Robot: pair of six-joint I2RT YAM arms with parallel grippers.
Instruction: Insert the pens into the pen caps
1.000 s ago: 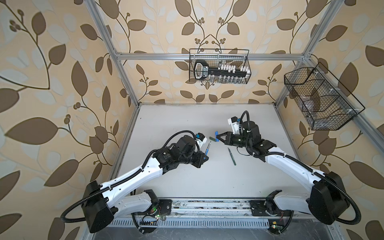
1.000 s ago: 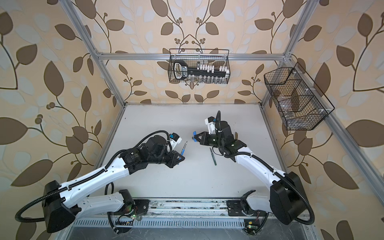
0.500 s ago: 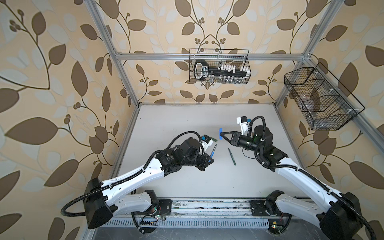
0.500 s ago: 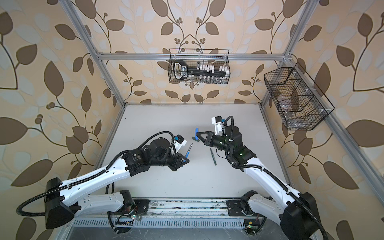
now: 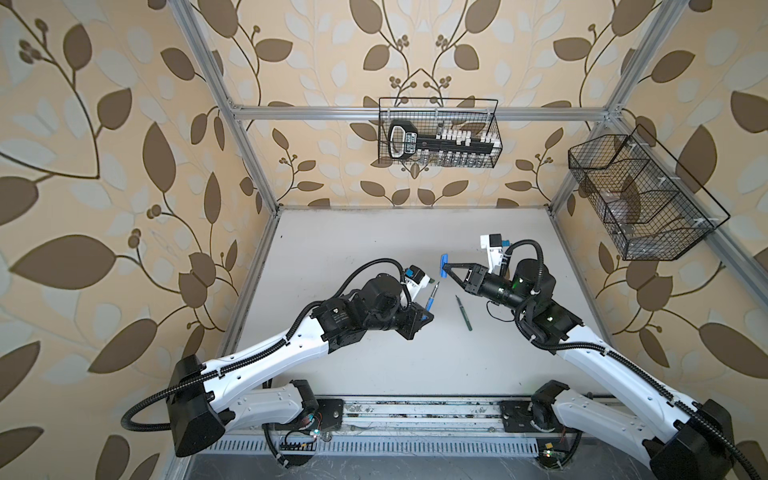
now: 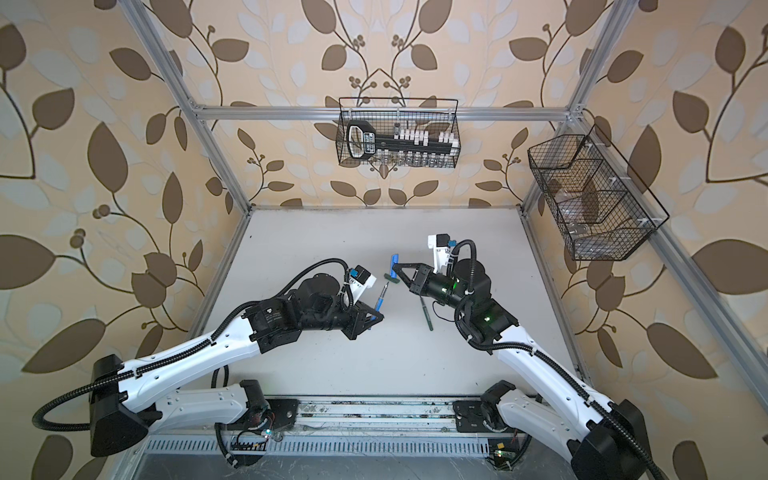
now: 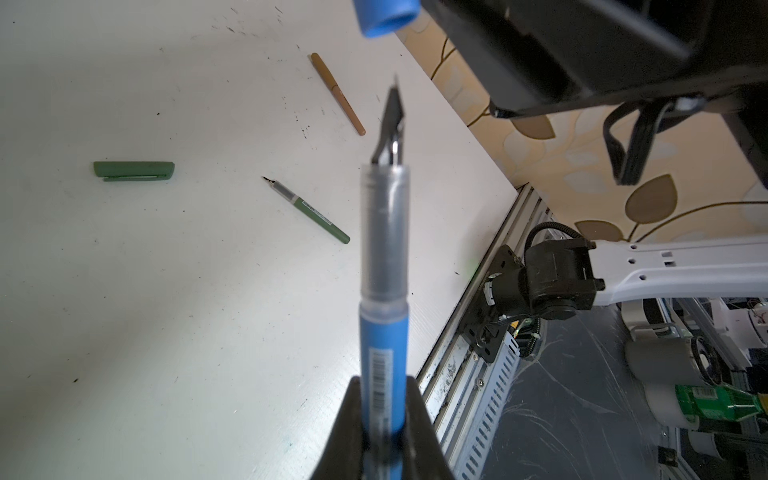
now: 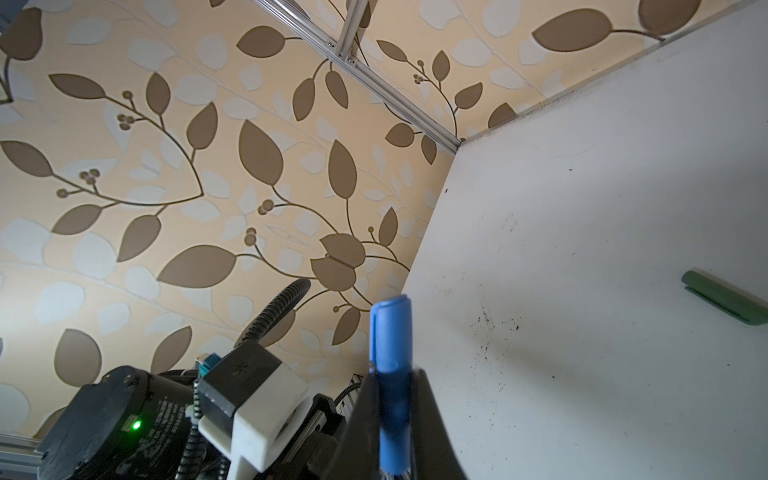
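My left gripper (image 5: 428, 312) (image 6: 376, 316) (image 7: 384, 401) is shut on the blue pen (image 5: 432, 296) (image 6: 381, 300) (image 7: 384, 291), whose dark tip points up toward the blue pen cap (image 5: 444, 266) (image 6: 394, 266) (image 7: 384, 18) (image 8: 390, 332). My right gripper (image 5: 446, 269) (image 6: 397, 268) (image 8: 392, 401) is shut on that cap, held above the table; a short gap separates tip and cap. A green pen (image 5: 463, 312) (image 6: 426, 313) (image 7: 309, 212) lies uncapped on the table. The green pen cap (image 7: 134, 171) (image 8: 725, 301) lies apart from it. An orange-brown pen (image 7: 337, 93) lies farther off.
The white table (image 5: 374, 249) is walled by patterned panels and aluminium posts. A wire basket (image 5: 438, 133) with tools hangs on the back wall. Another wire basket (image 5: 640, 199) hangs on the right wall. A metal rail (image 5: 415, 415) carrying both arm bases runs along the front edge.
My left gripper has carried the blue pen right, toward the cap. My right arm has swung outward and its gripper, still holding the blue cap, has shifted slightly right.
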